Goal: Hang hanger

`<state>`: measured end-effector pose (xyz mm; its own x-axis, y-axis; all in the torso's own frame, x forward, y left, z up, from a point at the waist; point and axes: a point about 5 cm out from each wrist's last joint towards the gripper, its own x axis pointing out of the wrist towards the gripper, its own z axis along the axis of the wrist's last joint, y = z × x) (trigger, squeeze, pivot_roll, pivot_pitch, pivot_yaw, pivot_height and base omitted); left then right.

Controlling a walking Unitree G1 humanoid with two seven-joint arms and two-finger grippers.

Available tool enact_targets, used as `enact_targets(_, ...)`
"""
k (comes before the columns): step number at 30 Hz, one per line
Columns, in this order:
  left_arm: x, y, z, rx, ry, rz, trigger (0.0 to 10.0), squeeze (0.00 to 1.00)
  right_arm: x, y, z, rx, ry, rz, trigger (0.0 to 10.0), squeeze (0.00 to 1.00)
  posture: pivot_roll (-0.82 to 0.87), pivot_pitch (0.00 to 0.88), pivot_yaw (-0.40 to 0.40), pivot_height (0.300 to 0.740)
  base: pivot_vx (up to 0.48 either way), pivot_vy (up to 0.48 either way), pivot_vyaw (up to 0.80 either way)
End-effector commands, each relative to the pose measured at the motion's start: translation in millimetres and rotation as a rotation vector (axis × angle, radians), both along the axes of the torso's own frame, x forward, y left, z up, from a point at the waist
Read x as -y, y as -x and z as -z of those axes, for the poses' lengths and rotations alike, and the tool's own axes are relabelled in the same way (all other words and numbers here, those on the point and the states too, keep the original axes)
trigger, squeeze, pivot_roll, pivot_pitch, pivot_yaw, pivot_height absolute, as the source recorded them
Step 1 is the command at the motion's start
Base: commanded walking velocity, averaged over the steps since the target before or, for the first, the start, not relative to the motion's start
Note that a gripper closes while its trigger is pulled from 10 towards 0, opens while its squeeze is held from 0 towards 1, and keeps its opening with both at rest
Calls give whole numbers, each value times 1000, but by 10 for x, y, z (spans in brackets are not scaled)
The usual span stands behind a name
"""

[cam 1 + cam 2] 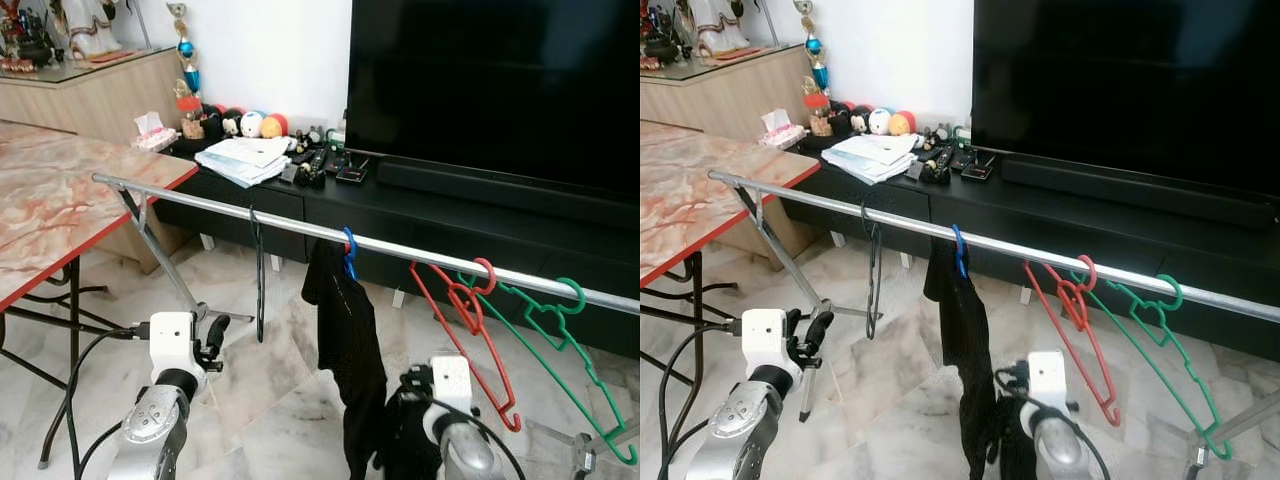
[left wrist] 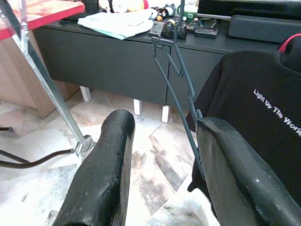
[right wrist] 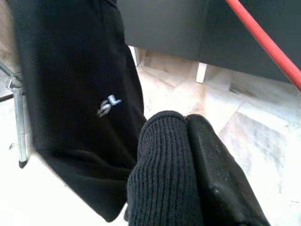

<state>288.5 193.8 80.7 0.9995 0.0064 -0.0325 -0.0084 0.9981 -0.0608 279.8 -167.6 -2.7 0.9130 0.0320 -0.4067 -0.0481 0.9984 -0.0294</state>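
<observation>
At the far left a marble-patterned table with a red edge (image 1: pixel 60 210) is seen, and from just beside its corner a long silver metal clothes rail (image 1: pixel 420 255) runs across to the right. Below the rail's left part, the left gripper (image 1: pixel 210 340) is held low on a raised forearm, its two black fingers (image 2: pixel 101 174) spread well apart with nothing between them. Just beyond them a thin dark wire hanger (image 1: pixel 258 280) is hooked on the rail and hangs freely; the hanging step is judged done for this one, the gripper having let go, so the next move is judged to call for drawing the arm back without knocking the hanger. Further right a black T-shirt with white lettering (image 1: pixel 350 340) is hung on a blue plastic hanger (image 1: pixel 348 252). Low beside the shirt's hem the right gripper (image 3: pixel 186 160) is carried, its fingers pressed together, one seemingly covered in black ribbed knit; whether cloth is pinched cannot be told. Past it, a red plastic hanger (image 1: pixel 470 320) and a green plastic hanger (image 1: pixel 560 350) are hung on the rail.
</observation>
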Motion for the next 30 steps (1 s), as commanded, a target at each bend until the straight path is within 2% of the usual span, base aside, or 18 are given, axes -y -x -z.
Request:
enact_targets(1,-10,18,-17,3,-4,-2,10000,0,-36,-49,-66,45,-6,-12,10000,0,41,27,53,740,0,0,0)
enact_targets(9,23,5,-34,11,8,8,10000,0,-86,-91,-92,67,5,-36,10000,0,44,26,54,740,93,0,0)
enact_targets(30,42,10,-33,13,14,19,10000,0,-158,-73,-43,52,27,-90,10000,0,43,25,48,740,335,0,0)
